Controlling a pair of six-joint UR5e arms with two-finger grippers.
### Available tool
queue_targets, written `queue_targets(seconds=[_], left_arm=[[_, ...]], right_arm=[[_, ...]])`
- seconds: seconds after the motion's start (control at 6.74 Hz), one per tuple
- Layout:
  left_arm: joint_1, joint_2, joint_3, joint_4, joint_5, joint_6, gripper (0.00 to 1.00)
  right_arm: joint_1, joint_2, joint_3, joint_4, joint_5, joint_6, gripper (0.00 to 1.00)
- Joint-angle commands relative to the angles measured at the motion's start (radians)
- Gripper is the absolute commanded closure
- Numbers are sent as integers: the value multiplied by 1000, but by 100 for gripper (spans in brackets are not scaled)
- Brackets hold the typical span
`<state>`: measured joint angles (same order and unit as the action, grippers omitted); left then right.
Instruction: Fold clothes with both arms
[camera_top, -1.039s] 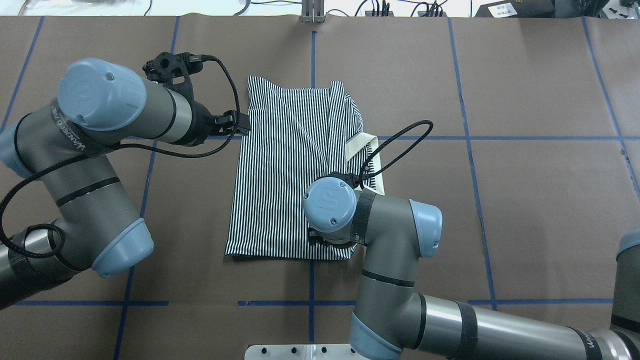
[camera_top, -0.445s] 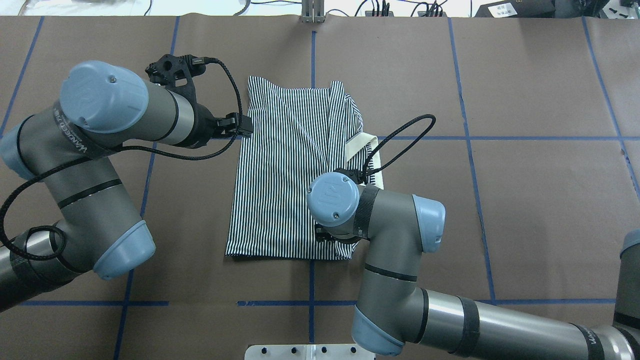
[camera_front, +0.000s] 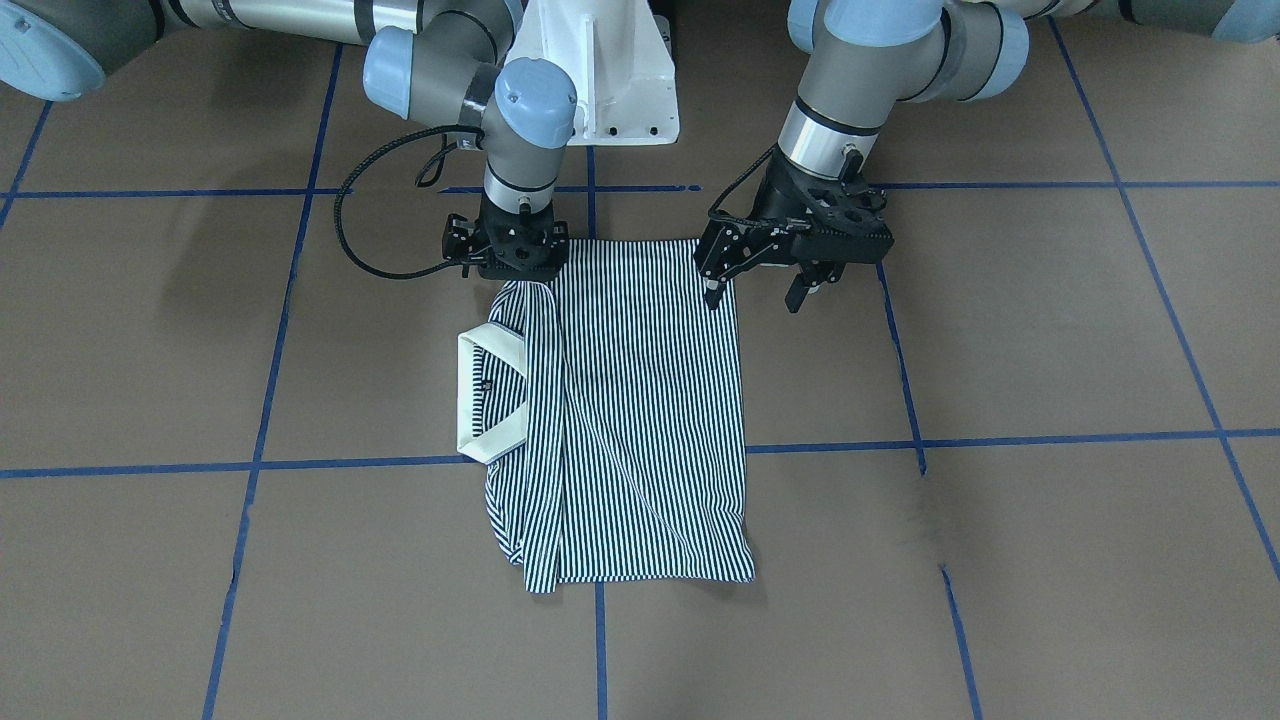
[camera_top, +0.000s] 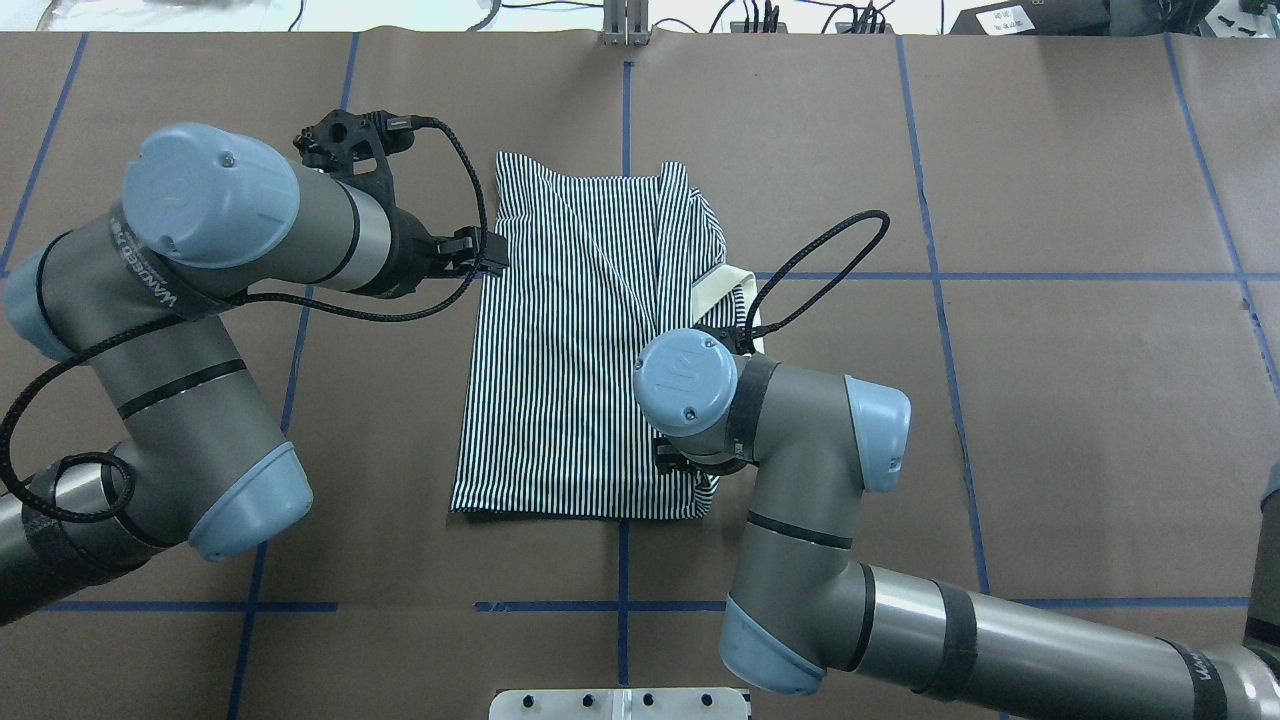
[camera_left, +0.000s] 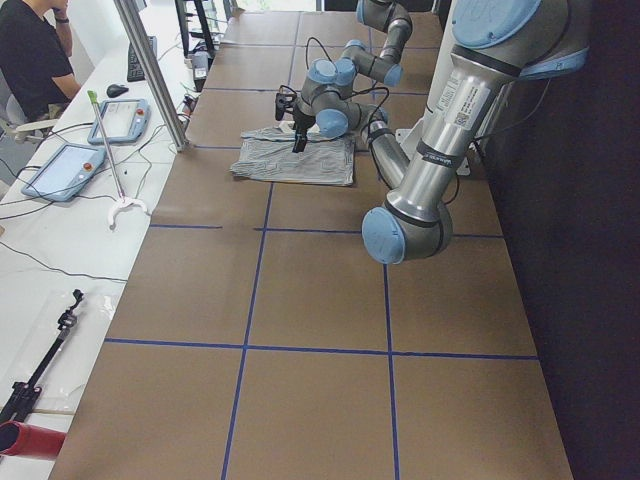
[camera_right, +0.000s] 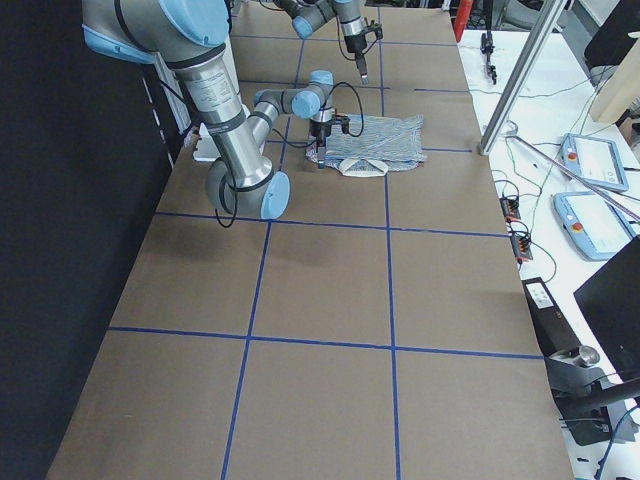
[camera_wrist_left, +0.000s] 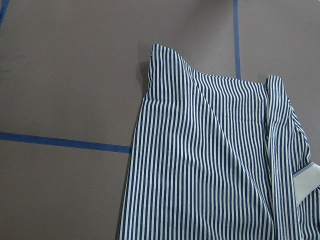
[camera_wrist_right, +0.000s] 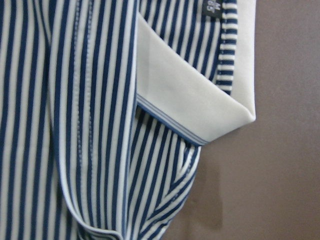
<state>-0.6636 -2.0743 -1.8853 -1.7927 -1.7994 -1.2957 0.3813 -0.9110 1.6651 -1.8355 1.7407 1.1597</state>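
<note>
Navy-and-white striped polo shirt (camera_top: 560, 380), cream collar (camera_wrist_right: 190, 95), dark neck label (camera_wrist_right: 212, 7), lettering blurred.

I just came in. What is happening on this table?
A striped polo shirt lies partly folded on the brown table, between two robot tools. The left tool hovers open over the shirt's edge on that side. The right tool is low at a corner beside the collar; it is open and grips no cloth.

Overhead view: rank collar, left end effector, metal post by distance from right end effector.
1. Collar, just ahead of the right end effector, on the shirt's right side.
2. Left end effector, across the shirt at its left edge.
3. Metal post, top centre, far beyond the shirt.
</note>
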Motion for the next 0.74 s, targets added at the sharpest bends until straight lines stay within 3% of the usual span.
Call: queue_targets(seconds=[0.0,0.3,0.59], left_arm=[[13,-4,0,-1,0,-2,0],[16,-7,0,-1,2,-4,0],[16,-1,-3,1,0,1,0]], right_arm=[[25,-110,117,-48,-1,-61,0],[41,-138,163,-74,-6,-100,0],[48,-28,131,-61,-10,-132,0]])
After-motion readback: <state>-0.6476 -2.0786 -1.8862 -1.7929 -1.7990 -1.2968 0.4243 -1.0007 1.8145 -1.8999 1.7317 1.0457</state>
